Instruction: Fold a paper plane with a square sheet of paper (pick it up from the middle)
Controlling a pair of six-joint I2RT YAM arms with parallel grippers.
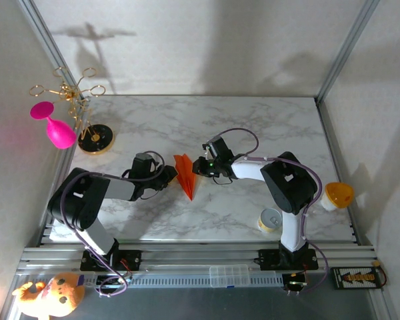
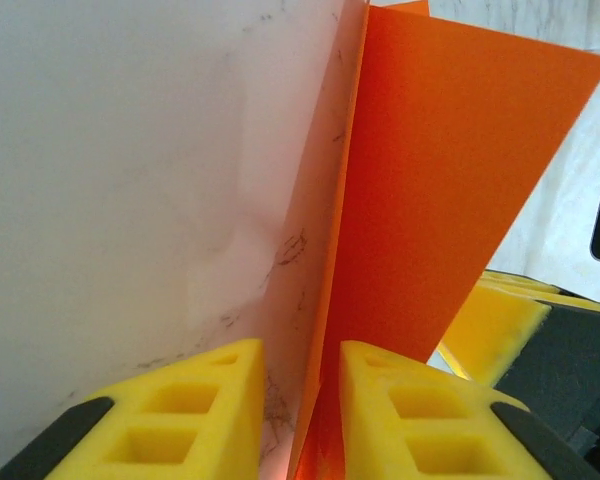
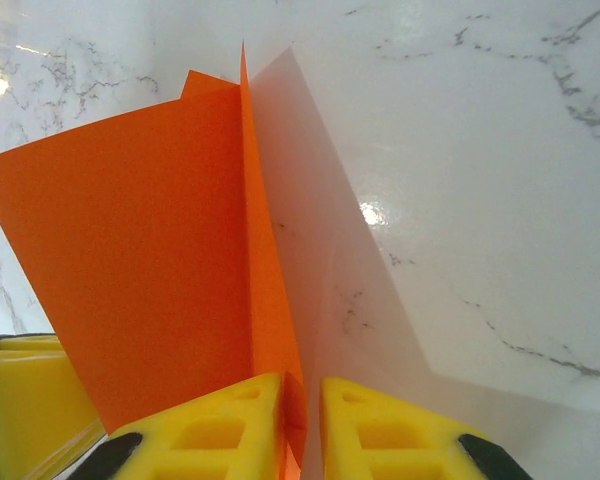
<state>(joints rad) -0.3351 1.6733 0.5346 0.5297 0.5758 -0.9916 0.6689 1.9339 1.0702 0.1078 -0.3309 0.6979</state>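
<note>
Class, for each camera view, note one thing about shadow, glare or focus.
Top external: the gold rack throws a clear shadow on the back wall, and the pink goblet tints the side wall pink. Left wrist: the pale surface beside the paper plane looks hazy and washed out. Right wrist: small glare spots glint on the marble table.

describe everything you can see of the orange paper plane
Thin, plain, bright orange paper folded into a narrow dart, the paper plane lies centrally on the marble table, sharp tip toward the arm bases, flaps raised along a centre crease. Fingers of the right gripper loosely straddle the fold; fingers of the left gripper straddle it with a gap showing.
</note>
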